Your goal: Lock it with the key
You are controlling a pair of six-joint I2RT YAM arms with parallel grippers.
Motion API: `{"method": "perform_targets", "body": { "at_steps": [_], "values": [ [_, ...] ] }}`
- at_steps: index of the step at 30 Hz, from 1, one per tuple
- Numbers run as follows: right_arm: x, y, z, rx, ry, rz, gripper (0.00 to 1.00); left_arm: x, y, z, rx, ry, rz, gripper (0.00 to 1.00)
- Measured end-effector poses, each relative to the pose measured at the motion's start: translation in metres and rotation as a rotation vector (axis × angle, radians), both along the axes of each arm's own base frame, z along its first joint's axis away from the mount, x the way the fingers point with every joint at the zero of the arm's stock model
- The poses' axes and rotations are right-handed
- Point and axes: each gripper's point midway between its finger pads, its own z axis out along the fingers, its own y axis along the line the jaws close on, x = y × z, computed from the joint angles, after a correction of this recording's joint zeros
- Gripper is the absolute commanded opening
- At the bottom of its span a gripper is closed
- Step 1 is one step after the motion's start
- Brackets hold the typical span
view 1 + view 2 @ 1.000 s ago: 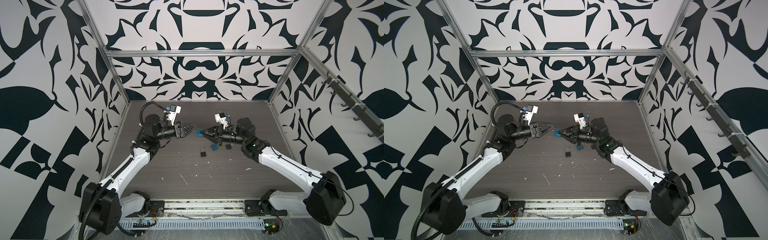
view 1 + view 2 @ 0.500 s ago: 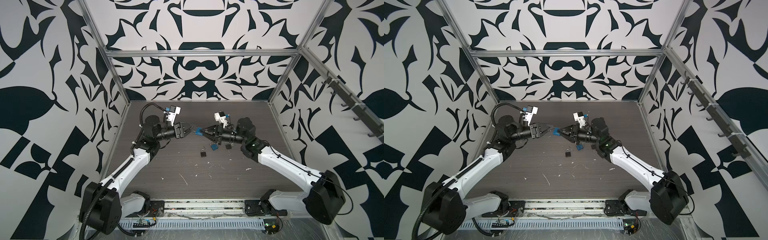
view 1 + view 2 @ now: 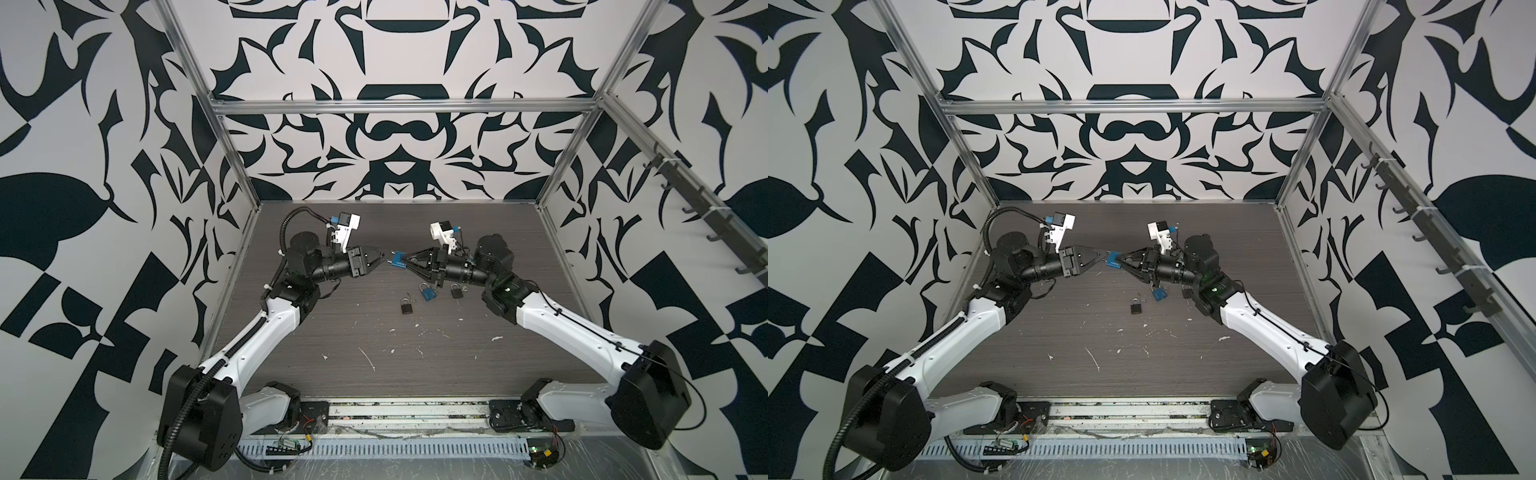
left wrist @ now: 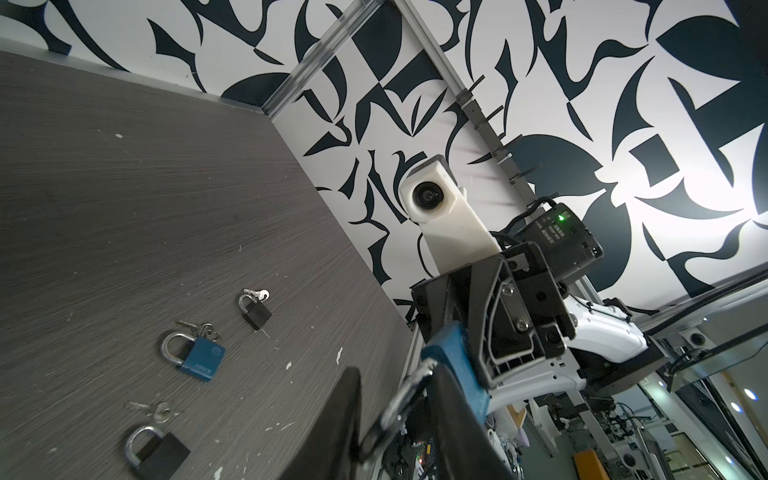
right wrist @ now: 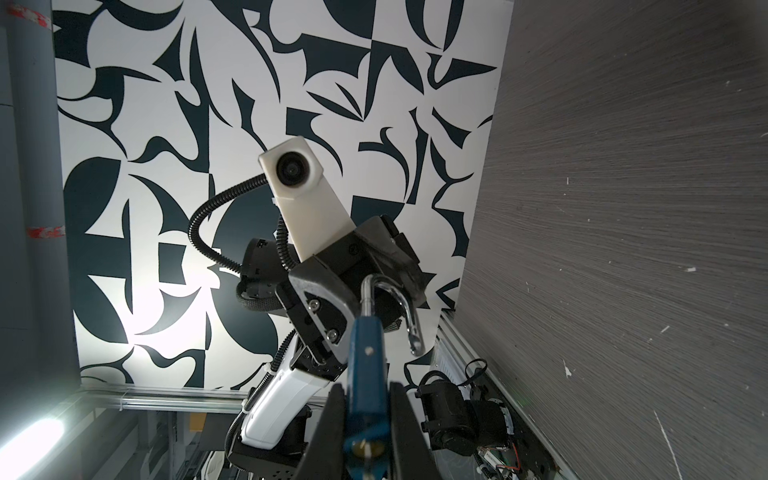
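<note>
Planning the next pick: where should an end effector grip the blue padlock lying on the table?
Probably its blue body, from straight above, jaws across the two narrow side edges: it lies flat, shackle at one end, keys close by.

Blue padlock (silver shackle), grey streaked wood-grain tabletop, black-and-white abstract leaf-patterned walls

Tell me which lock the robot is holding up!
Find the grey table and look just above its middle. The right hand pinches a blue padlock there. Unlike the other blue padlock and the two black padlocks lying on the table, it hangs in the air with its silver loop swung open.
</note>
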Motion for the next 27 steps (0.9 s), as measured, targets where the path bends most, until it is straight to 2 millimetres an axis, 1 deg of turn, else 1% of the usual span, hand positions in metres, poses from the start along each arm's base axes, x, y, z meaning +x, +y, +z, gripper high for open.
{"method": "perform_targets", "body": {
  "at_steps": [4,5,7,8,12,16,20,27],
  "values": [
    [0.001,-0.002,0.0,0.0,-0.001,-0.002,0.0,0.002,0.001,0.001,-0.001,-0.002,0.015,0.17],
    [0.001,-0.002,-0.001,-0.001,0.001,-0.002,0.0,0.002,0.001,0.0,-0.001,-0.001,0.018,0.13],
    [0.001,-0.002,-0.003,-0.005,0.004,-0.001,0.0,0.0,0.002,-0.001,-0.003,0.005,0.02,0.02],
    [0.002,-0.004,-0.005,-0.007,0.003,-0.003,0.0,-0.002,0.002,-0.001,-0.005,0.009,0.015,0.0],
    [0.002,-0.005,-0.005,-0.017,-0.039,0.006,0.0,-0.004,0.003,0.002,-0.015,0.02,0.015,0.0],
    [-0.002,-0.004,-0.007,-0.041,-0.105,0.025,0.0,-0.009,0.005,0.002,-0.019,0.032,0.017,0.0],
    [-0.004,-0.004,-0.005,-0.057,-0.184,0.039,0.0,-0.012,0.006,0.006,-0.03,0.043,0.016,0.0],
    [-0.011,-0.005,-0.005,-0.094,-0.271,0.056,0.0,-0.023,0.009,0.006,-0.048,0.071,0.01,0.0]
  ]
}}
